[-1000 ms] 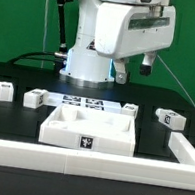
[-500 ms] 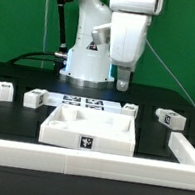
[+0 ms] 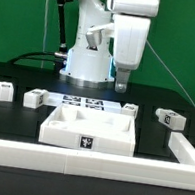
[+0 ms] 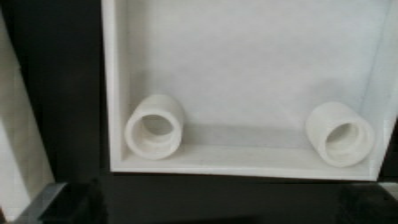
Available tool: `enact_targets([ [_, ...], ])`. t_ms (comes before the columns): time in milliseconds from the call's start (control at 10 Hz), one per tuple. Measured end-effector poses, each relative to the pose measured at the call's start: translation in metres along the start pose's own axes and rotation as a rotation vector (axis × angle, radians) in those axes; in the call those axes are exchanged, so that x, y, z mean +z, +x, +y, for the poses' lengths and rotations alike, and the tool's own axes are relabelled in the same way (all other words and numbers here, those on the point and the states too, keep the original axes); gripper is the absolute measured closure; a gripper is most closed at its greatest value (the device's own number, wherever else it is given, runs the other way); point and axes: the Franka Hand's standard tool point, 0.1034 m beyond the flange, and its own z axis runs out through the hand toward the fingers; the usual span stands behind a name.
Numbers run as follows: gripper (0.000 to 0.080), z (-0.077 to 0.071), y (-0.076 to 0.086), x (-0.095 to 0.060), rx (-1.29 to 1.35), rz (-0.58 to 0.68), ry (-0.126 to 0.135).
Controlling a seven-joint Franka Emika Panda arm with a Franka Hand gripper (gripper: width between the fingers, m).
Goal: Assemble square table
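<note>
Exterior view: a white robot arm (image 3: 93, 44) stands behind the table top (image 3: 59, 135), and both are on a black table (image 3: 18, 74).
Table top: it lies flat with its open side up, and a small black-and-white tag (image 3: 85, 140) is on its front wall.
Gripper: the gripper (image 3: 118, 80) hangs in the air high above the table top. Its two fingers are apart, and it holds nothing and touches nothing.
First leg post (image 3: 4, 92): it sits well off from the table top, toward the exterior view's left.
Second leg post (image 3: 33, 98): it sits between the first leg post and the table top.
Third leg post (image 3: 132, 110): it sits just behind the table top's back corner, on the exterior view's right.
Fourth leg post (image 3: 168, 117): it sits apart from the table top, farther to the exterior view's right.
Marker board (image 3: 85, 103): it lies flat just behind the table top.
Border rail (image 3: 85, 167): it is long and white and runs along in front of the table top.
Wrist view: the camera looks down into the table top (image 4: 231, 60). Its floor is bare, and one round socket (image 4: 157, 128) and another round socket (image 4: 338, 133) stick up close to one inside wall.
</note>
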Motion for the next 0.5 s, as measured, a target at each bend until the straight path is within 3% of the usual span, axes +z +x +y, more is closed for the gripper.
enact_targets([
  [100, 0.015, -0.015, -0.005, 0.009, 0.01, 0.002, -0.009],
  [300, 0.015, -0.049, -0.022, 0.033, 0.041, 0.001, 0.016],
  [500, 0.015, -0.06, -0.032, 0.054, 0.063, 0.004, 0.019],
])
